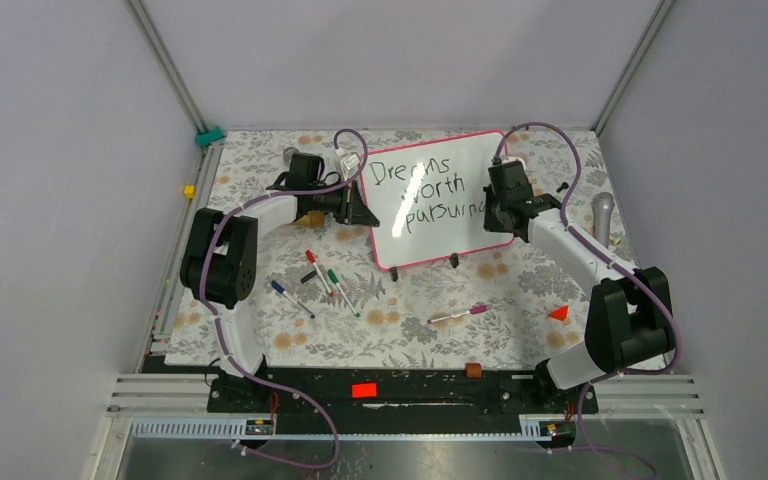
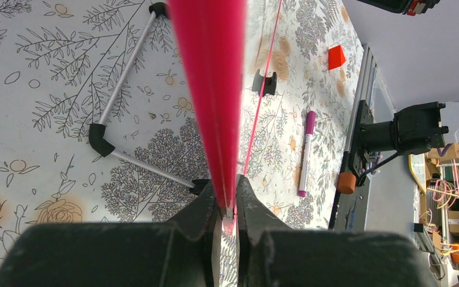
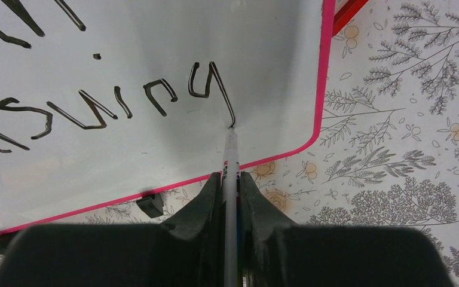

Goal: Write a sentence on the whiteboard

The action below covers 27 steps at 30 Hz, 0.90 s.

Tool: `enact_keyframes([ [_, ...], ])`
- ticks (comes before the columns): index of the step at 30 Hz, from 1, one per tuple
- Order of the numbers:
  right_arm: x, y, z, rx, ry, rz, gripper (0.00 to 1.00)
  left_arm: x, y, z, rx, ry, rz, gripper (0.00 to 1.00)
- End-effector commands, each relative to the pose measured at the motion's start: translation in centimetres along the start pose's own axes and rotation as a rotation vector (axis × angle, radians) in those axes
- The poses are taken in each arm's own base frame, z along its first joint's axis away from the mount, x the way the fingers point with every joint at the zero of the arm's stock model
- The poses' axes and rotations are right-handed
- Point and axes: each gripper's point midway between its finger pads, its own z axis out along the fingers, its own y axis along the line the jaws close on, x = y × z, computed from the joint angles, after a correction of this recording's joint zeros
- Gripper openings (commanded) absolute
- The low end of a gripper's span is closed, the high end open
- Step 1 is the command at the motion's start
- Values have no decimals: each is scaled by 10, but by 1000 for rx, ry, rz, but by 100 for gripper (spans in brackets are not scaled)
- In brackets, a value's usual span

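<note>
The whiteboard [image 1: 475,160] with its pink-red frame stands tilted at the back middle of the table. The sentence [image 1: 425,192] reads "Dreams worth pursuing" in three black lines. My left gripper [image 1: 368,215] is shut on the board's left frame edge [image 2: 212,89], which runs up from between the jaws of the left gripper [image 2: 230,209]. My right gripper [image 1: 500,215] is at the board's right side, shut on a white marker [image 3: 231,161]. The marker's tip touches the whiteboard [image 3: 263,48] at the tail of the last "g" of the sentence [image 3: 125,101].
Several loose markers [image 1: 320,275] lie in front of the board's left corner, and a purple marker [image 1: 458,316] lies nearer the front. A small red block [image 1: 559,313] sits front right and a grey microphone-like object [image 1: 603,212] at the right. The board's black feet [image 3: 151,204] rest on the floral cloth.
</note>
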Motion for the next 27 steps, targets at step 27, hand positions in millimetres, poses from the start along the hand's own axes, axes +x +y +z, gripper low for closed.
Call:
enact_keyframes([
  [27,-39,41,-83,-316,-155,144,0,85,57,10,-227,216,-178,12],
])
